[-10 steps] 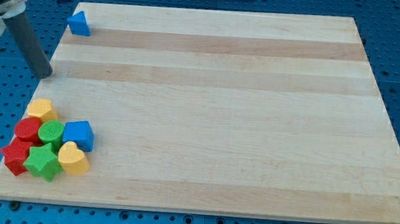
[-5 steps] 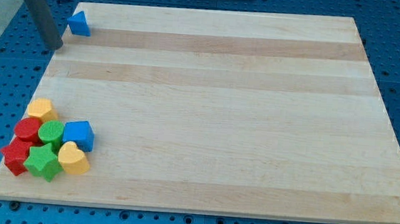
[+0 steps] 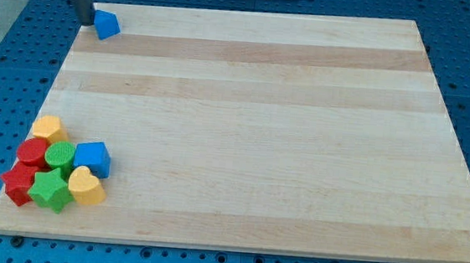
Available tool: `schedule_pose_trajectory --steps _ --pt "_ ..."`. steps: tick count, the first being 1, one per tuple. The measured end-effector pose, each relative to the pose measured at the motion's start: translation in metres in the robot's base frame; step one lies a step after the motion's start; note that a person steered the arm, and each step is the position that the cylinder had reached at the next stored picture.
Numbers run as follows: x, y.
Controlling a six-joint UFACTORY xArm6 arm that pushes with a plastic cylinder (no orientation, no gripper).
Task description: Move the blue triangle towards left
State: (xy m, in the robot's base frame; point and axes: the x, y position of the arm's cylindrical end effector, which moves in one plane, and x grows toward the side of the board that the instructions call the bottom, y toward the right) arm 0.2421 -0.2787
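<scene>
Bright, even overhead light fills the scene, and the wooden board (image 3: pixel 252 124) shows no glare. Shadows are soft and short, hugging the clustered blocks (image 3: pixel 57 175) at the board's bottom-left corner. Focus is sharp throughout, and the board's edges show no evident distortion.

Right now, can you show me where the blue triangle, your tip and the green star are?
blue triangle (image 3: pixel 106 25), camera view, its front face.
my tip (image 3: pixel 85 21), camera view, the rod's very end.
green star (image 3: pixel 49 190), camera view, its top.
</scene>
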Motion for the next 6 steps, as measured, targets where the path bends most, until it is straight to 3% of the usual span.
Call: schedule_pose_trajectory --steps 3,6 --pt "0.093 0.112" --pt "0.048 0.068"
